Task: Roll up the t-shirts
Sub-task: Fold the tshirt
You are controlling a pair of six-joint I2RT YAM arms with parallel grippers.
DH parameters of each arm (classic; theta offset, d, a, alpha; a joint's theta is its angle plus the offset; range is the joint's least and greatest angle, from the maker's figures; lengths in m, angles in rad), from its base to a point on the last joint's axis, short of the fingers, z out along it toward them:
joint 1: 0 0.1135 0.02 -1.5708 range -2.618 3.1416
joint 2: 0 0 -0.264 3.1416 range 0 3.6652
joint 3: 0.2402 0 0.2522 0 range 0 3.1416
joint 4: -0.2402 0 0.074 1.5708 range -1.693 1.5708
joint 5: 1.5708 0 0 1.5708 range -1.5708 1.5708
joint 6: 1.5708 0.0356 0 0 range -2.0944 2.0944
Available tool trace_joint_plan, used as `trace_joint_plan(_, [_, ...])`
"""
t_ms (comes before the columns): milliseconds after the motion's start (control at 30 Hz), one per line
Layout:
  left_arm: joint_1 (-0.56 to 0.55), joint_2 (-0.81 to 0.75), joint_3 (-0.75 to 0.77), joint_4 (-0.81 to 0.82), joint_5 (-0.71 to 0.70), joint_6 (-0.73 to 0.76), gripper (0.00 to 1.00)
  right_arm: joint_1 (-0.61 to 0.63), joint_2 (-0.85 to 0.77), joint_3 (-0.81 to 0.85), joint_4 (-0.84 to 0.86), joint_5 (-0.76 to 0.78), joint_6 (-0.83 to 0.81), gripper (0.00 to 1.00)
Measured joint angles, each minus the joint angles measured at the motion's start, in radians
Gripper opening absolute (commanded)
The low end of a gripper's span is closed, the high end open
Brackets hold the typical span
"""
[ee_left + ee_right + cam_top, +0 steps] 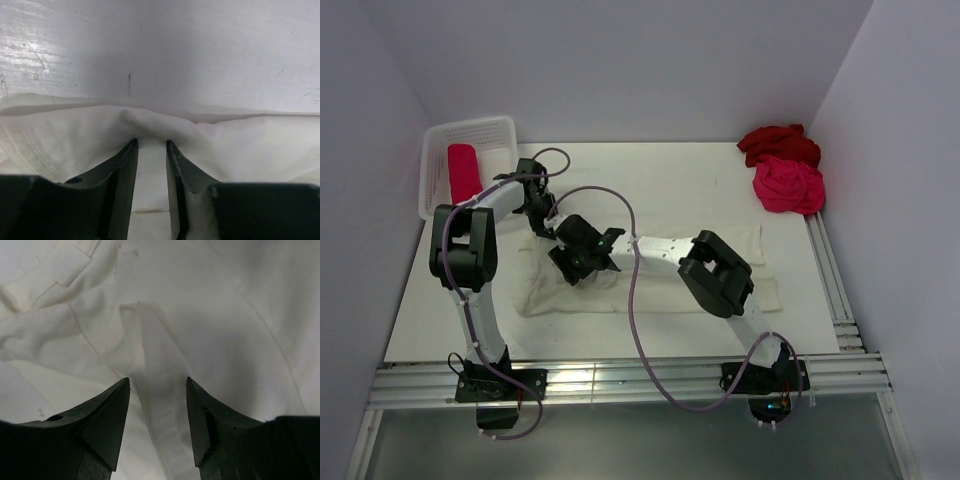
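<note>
Tabletop (670, 170) holds cream-white t-shirt (670, 295), long axis left-right (rumpled); left end effector (151, 143) pinches it, right end effector's (158, 381) grip unclear

We see a white t-shirt (580, 298) spread across the middle of the table (670, 180). The left gripper (533, 205) is at its far left corner, the right gripper (582, 252) just beside it on the shirt's left end. A basket (470, 128) in the table's far left corner holds a rolled red t-shirt (464, 172). In the far right corner a crumpled dark red t-shirt (778, 143) touches a hot pink t-shirt (788, 186).
</note>
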Motion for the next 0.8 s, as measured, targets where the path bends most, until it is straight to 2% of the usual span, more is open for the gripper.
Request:
trace_joint_plan(167, [0.000, -0.009, -0.013, 0.014, 0.000, 0.002, 0.35, 0.032, 0.041, 0.040, -0.019, 0.060, -0.029, 0.53])
trace_joint_plan(533, [0.000, -0.015, -0.023, 0.023, 0.000, 0.002, 0.35, 0.044, 0.041, 0.039, -0.017, 0.129, -0.029, 0.04])
trace_joint_plan(633, [0.000, -0.015, -0.023, 0.024, 0.000, 0.002, 0.35, 0.043, 0.035, 0.025, -0.008, 0.137, -0.025, 0.01])
trace_joint_plan(800, [0.000, -0.015, -0.023, 0.024, 0.000, 0.002, 0.35, 0.043, -0.019, -0.055, 0.012, 0.131, -0.027, 0.06])
